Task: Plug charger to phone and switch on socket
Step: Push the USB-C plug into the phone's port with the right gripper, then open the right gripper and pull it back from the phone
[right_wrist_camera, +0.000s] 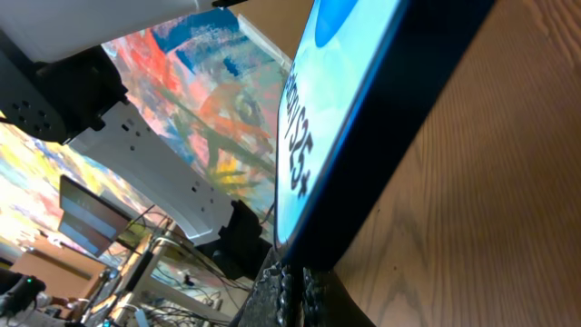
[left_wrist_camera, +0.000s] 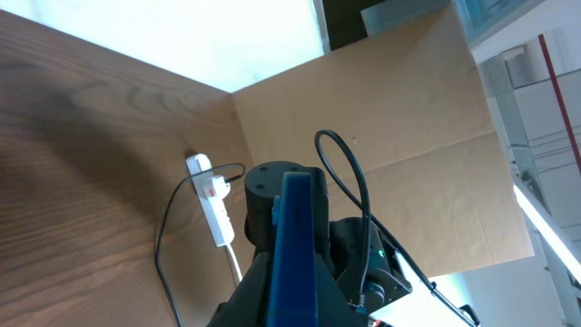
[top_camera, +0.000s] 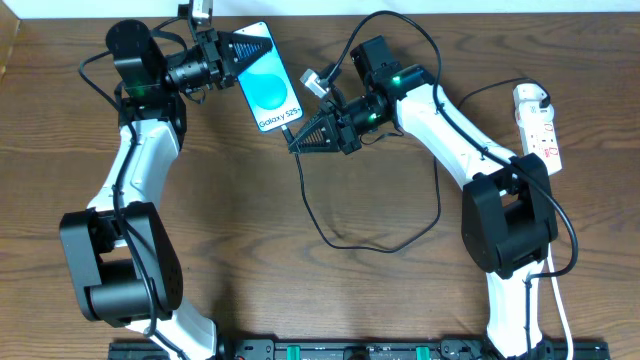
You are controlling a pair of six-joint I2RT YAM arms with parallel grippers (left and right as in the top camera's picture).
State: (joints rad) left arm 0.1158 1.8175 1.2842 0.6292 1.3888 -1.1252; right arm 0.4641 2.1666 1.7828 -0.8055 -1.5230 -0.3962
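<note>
Phone (top_camera: 268, 82) is held at its top end by the left gripper (top_camera: 238, 50), fingers closed on it. Right gripper (top_camera: 298, 138), narrowed on the charger (top_camera: 378, 247) tip, is placed at the phone's lower edge. The charger is looped across to the power strip (top_camera: 540, 128) at far right.

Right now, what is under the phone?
Wooden table shows around the phone, which the left gripper holds. The patch directly below it is hidden from view.
</note>
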